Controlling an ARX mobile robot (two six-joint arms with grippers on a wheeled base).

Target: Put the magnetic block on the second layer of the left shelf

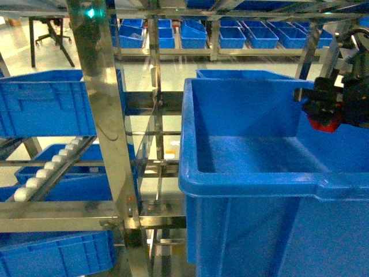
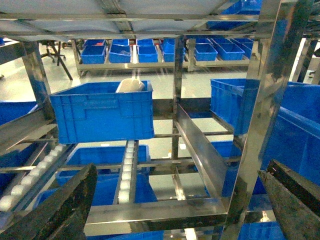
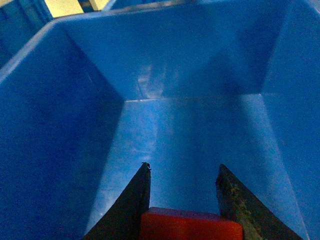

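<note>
My right gripper (image 1: 324,115) is shut on the red magnetic block (image 1: 322,123), hanging over the right side of a large deep blue crate (image 1: 242,179). In the right wrist view the block (image 3: 190,226) sits low between the dark fingers (image 3: 131,202), with the crate's bare floor (image 3: 195,130) beneath my right gripper (image 3: 182,170). On the left stands the steel rack with a shiny upright (image 1: 102,109). One of its levels carries a blue crate (image 1: 46,108) above white-roller rails (image 1: 51,166). My left gripper (image 2: 175,200) is open and faces that rack, holding nothing.
The left wrist view shows a blue crate (image 2: 102,112) with a white object (image 2: 131,85) inside, steel crossbars (image 2: 155,212) and a roller rail (image 2: 127,170). More blue crates (image 1: 63,251) sit on lower levels. Rows of small blue bins (image 1: 230,36) line the far racks.
</note>
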